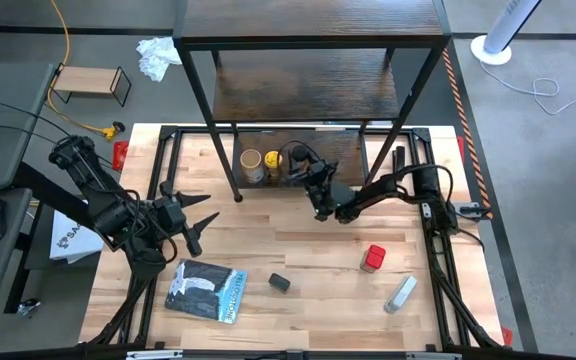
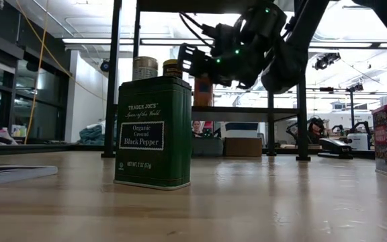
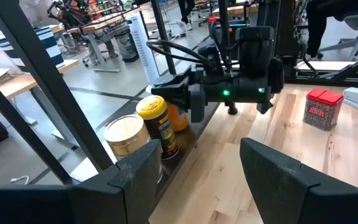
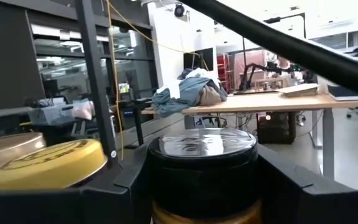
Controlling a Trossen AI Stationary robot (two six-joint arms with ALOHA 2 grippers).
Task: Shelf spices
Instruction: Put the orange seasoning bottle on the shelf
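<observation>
- black-lidded brown jar (image 4: 202, 171) sits between the right gripper (image 4: 202, 186) fingers, gripped so it can join the tan-lidded jar (image 1: 252, 164) and yellow-lidded jar (image 1: 273, 163) on the shelf (image 1: 308, 85) bottom board.
- left gripper (image 1: 196, 222) hangs open, waiting.
- red tin (image 1: 372, 258) and pepper tin (image 1: 279, 283) wait on the table (image 1: 308, 250).

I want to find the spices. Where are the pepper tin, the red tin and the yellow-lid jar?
pepper tin (image 2: 154, 132), low view, on its front label.
red tin (image 1: 372, 259), high view, on its top.
yellow-lid jar (image 3: 154, 109), left wrist view, on its lid.
</observation>
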